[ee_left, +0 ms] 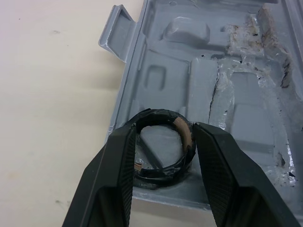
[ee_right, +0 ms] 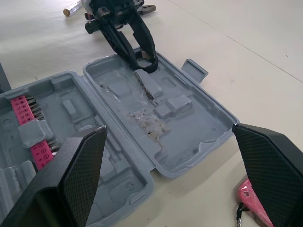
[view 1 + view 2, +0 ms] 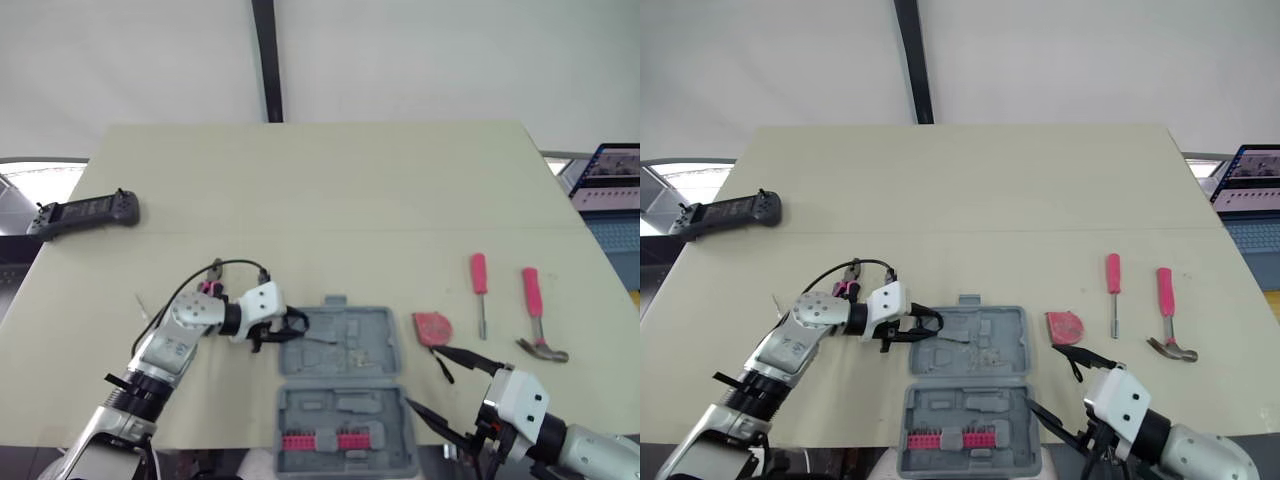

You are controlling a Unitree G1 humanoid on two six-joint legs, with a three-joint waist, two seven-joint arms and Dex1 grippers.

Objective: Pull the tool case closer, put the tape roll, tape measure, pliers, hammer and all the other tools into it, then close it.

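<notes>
The left end effector (image 1: 161,133) is clamped on the tape roll (image 1: 159,115), with one finger against each side. It holds the roll over the left edge of the open tool case's (image 3: 385,330) far half. Whether the roll already rests in the tray or hangs just above it is hard to say.

The right end effector (image 2: 169,129) is spread wide and empty by the case's right side. The case already lies near the front of the worktop (image 3: 330,190), so pulling it closer looks done.

The tape measure (image 3: 432,327), screwdriver (image 3: 480,285) and hammer (image 3: 538,320) lie outside the case to its right. They have yet to go in, and the case is not yet closed.
</notes>
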